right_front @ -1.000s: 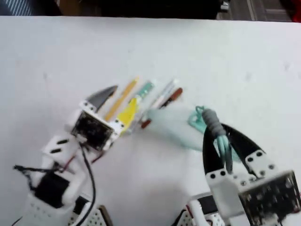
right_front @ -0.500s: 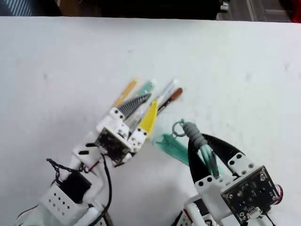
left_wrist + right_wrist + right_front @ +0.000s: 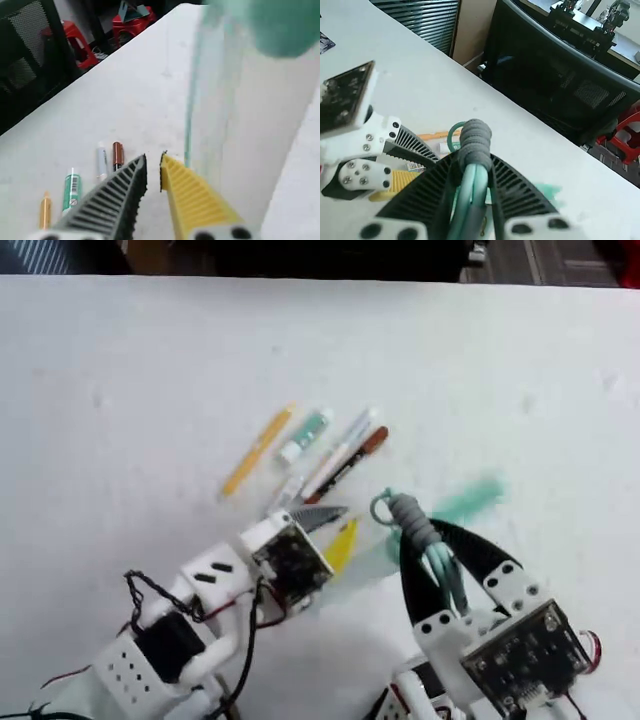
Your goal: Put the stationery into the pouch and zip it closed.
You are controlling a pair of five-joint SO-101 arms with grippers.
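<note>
from above, the white table point(image 3: 150, 350) ends at a dark strip of room along its far edge; the stationery point(image 3: 345, 465) lies about the middle, the left claw point(image 3: 347, 520) sits just on the near side of it, barely ajar and empty, and the right claw point(image 3: 418, 532), toward the near right corner, is clamped on the teal cord point(image 3: 445, 575) of the pouch point(image 3: 468, 502), a blur beside it. the left wrist view has that claw point(image 3: 153, 162) low over the table point(image 3: 125, 95), pens beyond it, the pouch point(image 3: 280, 25) close by, and a red stool point(image 3: 75, 40) past the edge. the right wrist view has its claw point(image 3: 475, 160) pinching the cord point(image 3: 470, 195), with a black mesh chair point(image 3: 555, 85) and slatted blinds point(image 3: 420, 15) behind the table point(image 3: 420, 80).
</note>
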